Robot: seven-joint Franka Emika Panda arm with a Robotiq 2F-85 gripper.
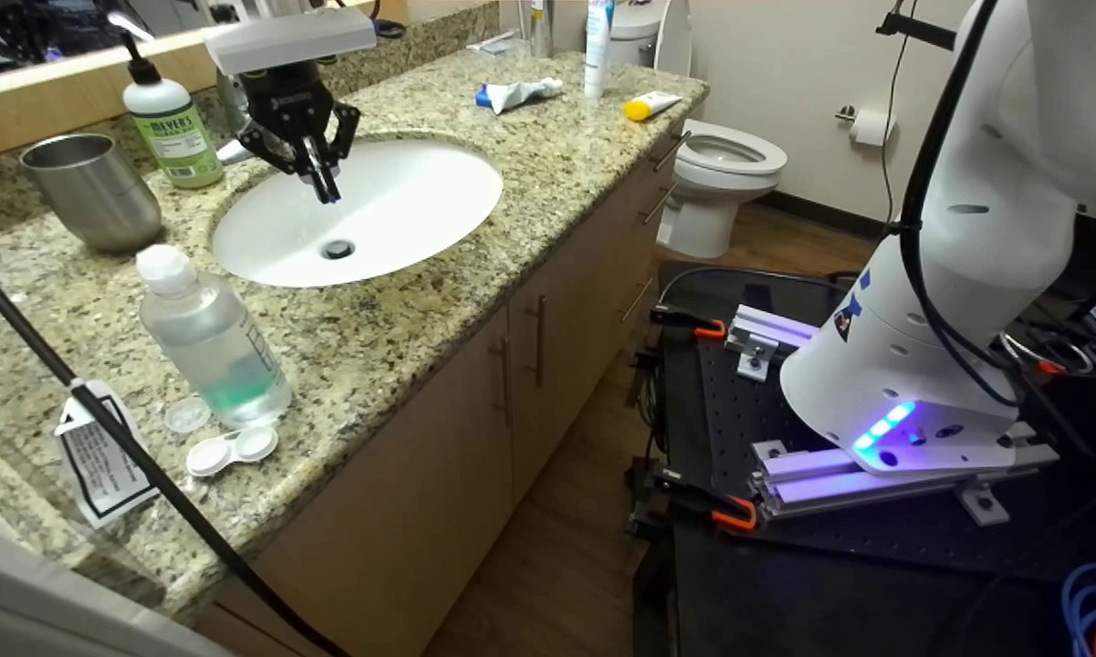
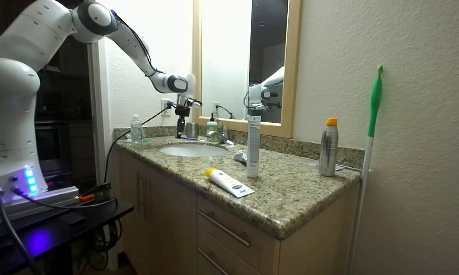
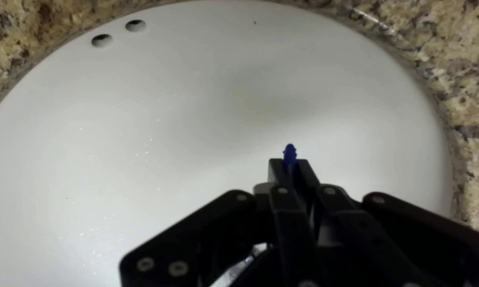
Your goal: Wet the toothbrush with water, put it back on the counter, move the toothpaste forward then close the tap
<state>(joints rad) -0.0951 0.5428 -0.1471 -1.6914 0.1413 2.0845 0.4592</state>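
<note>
Broadest is the long worktop [image 2: 286,187] of speckled beige-brown granite. Set in it, below me, is the white oval basin [image 1: 411,214]. The silvery chrome tap [image 2: 223,135], with a short curved spout, stands at three o'clock from me in an exterior view; whether water runs I cannot tell. My black two-fingered pincer [image 3: 290,167] points down. What I judge to be the toothpaste [image 1: 522,94], a crumpled white tube with a blue cap, lies on the worktop at two o'clock, well apart, in an exterior view.

Smallest is the thin blue toothbrush [image 2: 190,139], and my pincer is clamped on it. In an exterior view its long axis runs nearly level from me to three o'clock, toward the tap; in the wrist view only a short blue end shows past my grip, at twelve o'clock. I judge that wetting turns on this line: the far end must sit under the spout; I cannot tell whether it does.
</note>
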